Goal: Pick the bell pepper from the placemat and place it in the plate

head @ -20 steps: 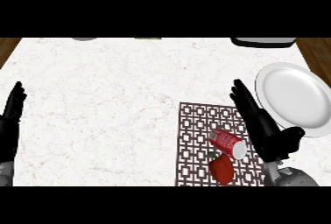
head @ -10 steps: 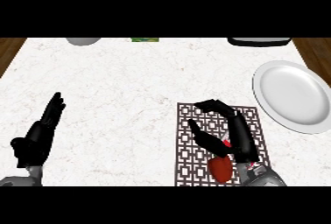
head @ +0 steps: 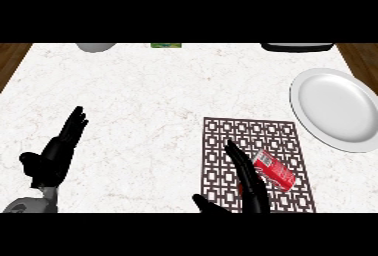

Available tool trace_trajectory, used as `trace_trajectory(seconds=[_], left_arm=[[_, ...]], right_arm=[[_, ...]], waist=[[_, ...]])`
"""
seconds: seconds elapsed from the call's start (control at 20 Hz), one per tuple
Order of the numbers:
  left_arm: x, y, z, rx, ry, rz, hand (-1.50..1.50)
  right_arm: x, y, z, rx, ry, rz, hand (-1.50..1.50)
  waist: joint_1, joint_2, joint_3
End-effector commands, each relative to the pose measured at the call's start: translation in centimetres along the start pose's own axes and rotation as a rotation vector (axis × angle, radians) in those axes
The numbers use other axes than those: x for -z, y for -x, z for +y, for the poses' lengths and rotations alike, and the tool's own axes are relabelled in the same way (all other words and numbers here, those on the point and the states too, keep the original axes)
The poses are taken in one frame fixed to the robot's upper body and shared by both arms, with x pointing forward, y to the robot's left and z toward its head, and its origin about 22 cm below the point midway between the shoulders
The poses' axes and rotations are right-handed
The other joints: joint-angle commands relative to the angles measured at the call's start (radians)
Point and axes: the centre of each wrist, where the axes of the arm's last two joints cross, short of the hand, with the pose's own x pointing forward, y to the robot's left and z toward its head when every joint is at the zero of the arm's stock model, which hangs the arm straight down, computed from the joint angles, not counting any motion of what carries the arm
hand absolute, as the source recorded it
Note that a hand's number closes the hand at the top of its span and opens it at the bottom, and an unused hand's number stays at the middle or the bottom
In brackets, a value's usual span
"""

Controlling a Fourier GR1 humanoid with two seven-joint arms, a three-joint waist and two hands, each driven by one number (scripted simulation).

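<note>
A white marbled worktop (head: 162, 100) is seen from steeply above, w/ 2 black hands in view.

At lower L, the left hand (head: 53, 159) is held open over the worktop. Its fingers are straight and close together, pointing away and slightly R, w/ the thumb out to the L. Nothing is held by it.

Along the far edge, 3 items are cut off by the view: 1 grey rounded object (head: 94, 47) at L, 1 green object (head: 166, 45) next to it, and 1 dark object (head: 295, 47) well to the R. What they are can't be told.

R of centre, 1 dark lattice-pattern placemat (head: 251, 132) is laid flat. Over its near half the right hand (head: 249, 187) is spread wide: fingers straight and pointing away, thumb stretched out to the L near the lower edge. Nothing is gripped by it.

The bell pepper (head: 240, 188) is on the placemat but almost wholly hidden under this hand. Only a red sliver is seen at the fingers' L side, and contact can't be told.

Just R of the fingers, 1 red can (head: 274, 171) w/ white lettering is lying on its side, slanted, on the placemat.

At far R, 1 white plate (head: 336, 107) is set on the worktop, close by the placemat's far-R corner. Its R rim is cut off by the view.
</note>
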Motion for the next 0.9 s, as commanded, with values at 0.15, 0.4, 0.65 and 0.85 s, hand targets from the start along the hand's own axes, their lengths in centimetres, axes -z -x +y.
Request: trace_trajectory(seconds=[0.15,0.4,0.65,0.85], left_arm=[[0.9,-0.8,-0.9,0.0,0.016,-0.009,0.0],[-0.5,1.0,-0.4,0.02,-0.006,0.001,0.0],[0.1,0.5,-0.4,0.001,0.004,0.003,0.0],[0.9,-1.1,-1.1,-0.013,0.021,0.013,0.0]], right_arm=[[-3.8,-0.9,-2.4,-0.184,0.078,0.03,-1.5],[-4.6,-1.2,-6.2,-0.41,-0.069,0.202,-1.5],[-4.3,-3.7,-6.8,-0.575,-0.217,0.34,-1.5],[-2.0,-6.8,-8.1,-0.566,-0.264,0.424,-1.5]], waist=[[0.001,0.0,0.0],[-0.004,0.001,-0.003],[0.004,0.003,-0.003],[0.011,0.003,0.0]])
